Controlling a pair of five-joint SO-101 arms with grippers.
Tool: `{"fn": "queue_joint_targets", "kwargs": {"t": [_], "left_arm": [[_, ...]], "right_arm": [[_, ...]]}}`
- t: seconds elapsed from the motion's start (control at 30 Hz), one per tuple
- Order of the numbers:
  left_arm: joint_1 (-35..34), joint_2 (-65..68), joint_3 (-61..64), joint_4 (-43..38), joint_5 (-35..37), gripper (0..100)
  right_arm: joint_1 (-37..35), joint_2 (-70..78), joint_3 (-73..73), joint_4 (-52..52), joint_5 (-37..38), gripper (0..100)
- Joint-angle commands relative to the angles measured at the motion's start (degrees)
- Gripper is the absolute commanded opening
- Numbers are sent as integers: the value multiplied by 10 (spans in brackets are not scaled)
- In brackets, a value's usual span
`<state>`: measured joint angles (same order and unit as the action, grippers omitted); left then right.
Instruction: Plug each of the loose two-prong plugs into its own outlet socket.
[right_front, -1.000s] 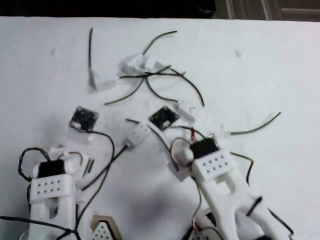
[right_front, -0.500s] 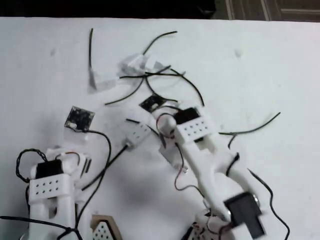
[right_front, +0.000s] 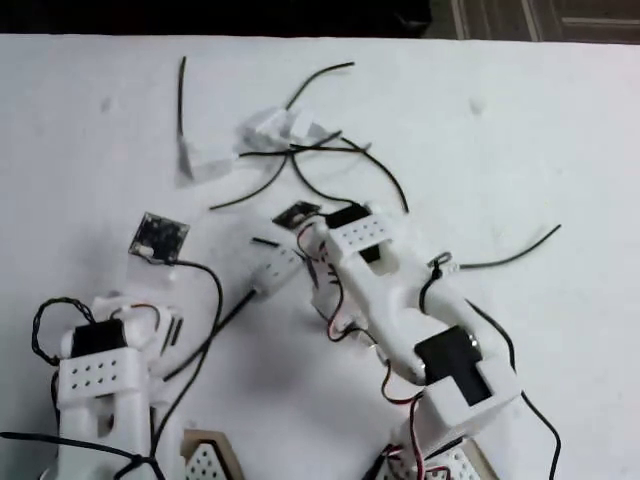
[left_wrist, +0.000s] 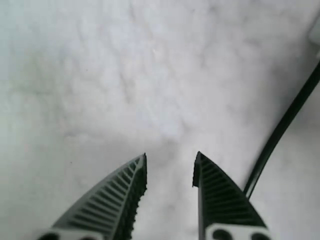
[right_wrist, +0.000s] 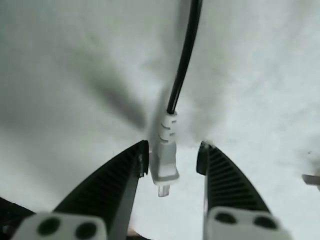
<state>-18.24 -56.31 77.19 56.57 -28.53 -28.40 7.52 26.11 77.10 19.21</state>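
White table (right_front: 520, 130); beyond far edge, dark floor (right_front: 200, 15), perhaps.

The left arm (right_front: 95, 380) sat folded at the near left, left gripper (left_wrist: 170, 156) parted, pointing down; the right arm (right_front: 400, 300) lay stretched farther out, right gripper (right_wrist: 173, 144) likewise parted

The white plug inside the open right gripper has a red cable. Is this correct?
No. The cable is black, not red, as the right wrist view shows. The white plug is indeed inside the open right gripper.
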Motion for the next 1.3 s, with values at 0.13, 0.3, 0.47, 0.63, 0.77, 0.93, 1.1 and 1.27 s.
{"fn": "queue_joint_targets", "kwargs": {"t": [0.13,0.3,0.47,0.63,0.77,0.93,1.1,1.27], "left_arm": [[-3,-12,-1,-1,9,162],[-3,-12,-1,-1,9,162],[-2,-12,-1,-1,9,162],[-2,-12,-1,-1,9,162],[-4,-12,-3,-4,9,162],[-3,-12,-29,-5,43,162],[-1,-12,-107,-2,124,165],[24,-12,-185,18,147,166]], "right_arm": [[6,-3,-19,28,4,132],[4,-3,-18,28,5,39],[-16,-17,-28,79,4,17],[-49,-129,-47,168,-4,17],[-66,-278,-44,202,-36,17],[-95,-448,-33,207,-62,17],[-130,-563,-11,183,-86,17],[-152,-642,22,102,-99,17]]}}
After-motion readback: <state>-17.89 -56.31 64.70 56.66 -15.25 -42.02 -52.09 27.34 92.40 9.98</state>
